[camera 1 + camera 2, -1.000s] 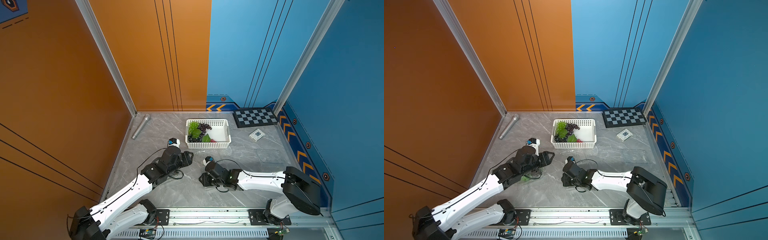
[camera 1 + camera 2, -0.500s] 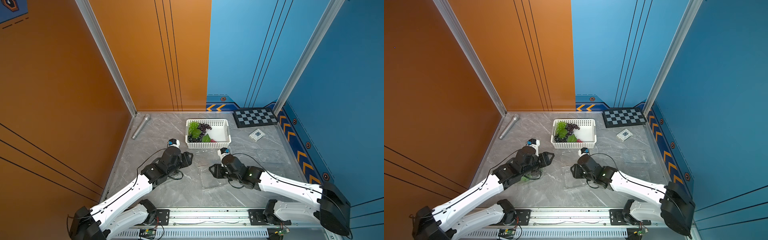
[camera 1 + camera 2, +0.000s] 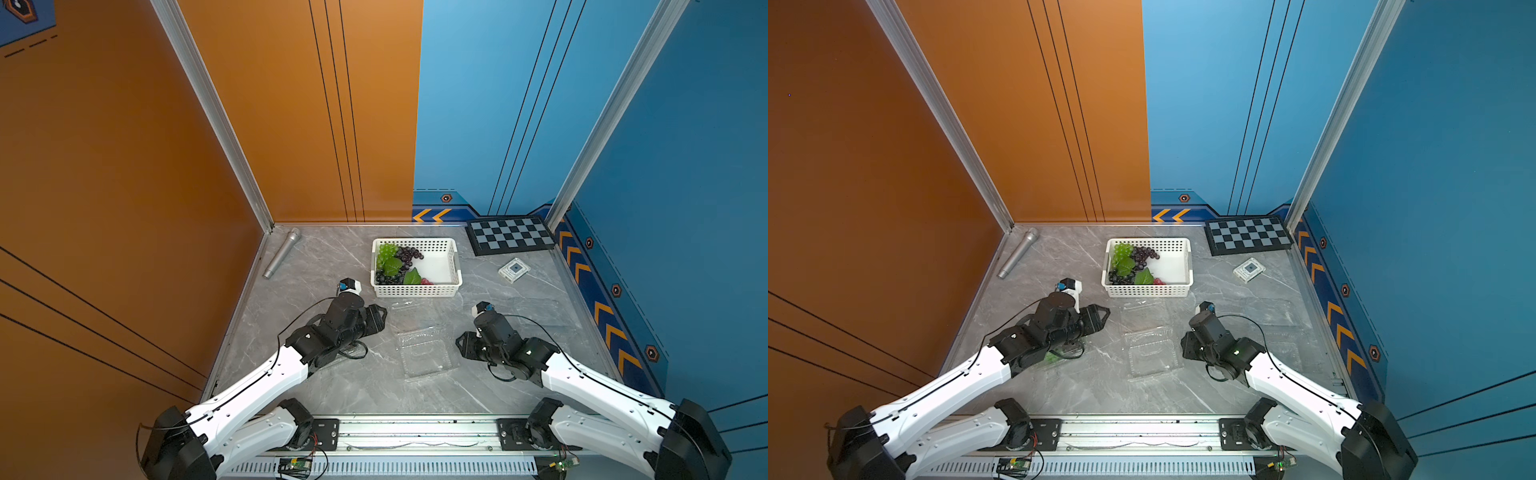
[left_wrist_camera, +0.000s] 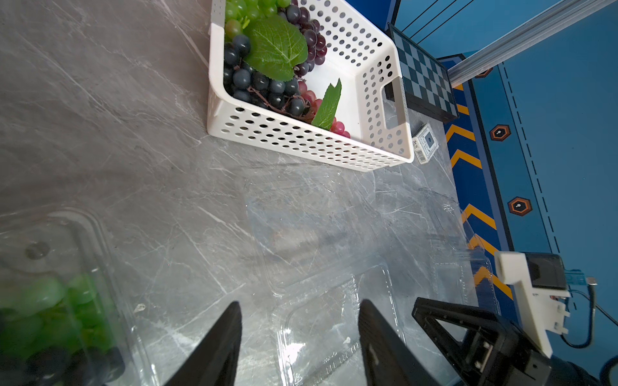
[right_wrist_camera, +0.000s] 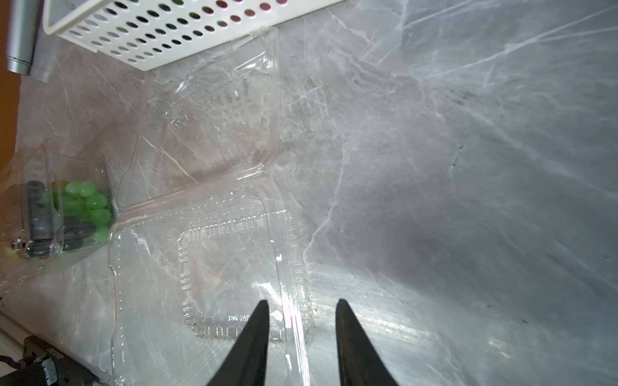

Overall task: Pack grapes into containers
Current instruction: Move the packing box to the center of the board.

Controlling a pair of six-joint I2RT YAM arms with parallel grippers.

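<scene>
Two empty grippers, the left gripper [image 4: 300,302] spread wide, the right gripper [image 5: 301,300] narrower and astride the near rim of the open container [image 3: 424,353], long axis running toward the basket [image 4: 301,140], with the grapes [image 4: 254,80] inside it ahead of the left, farther from the right.

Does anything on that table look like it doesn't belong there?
A silver microphone lies by the orange wall, apart from the basket of grapes. It has no part in packing fruit. Nothing looks spilled or broken.
</scene>
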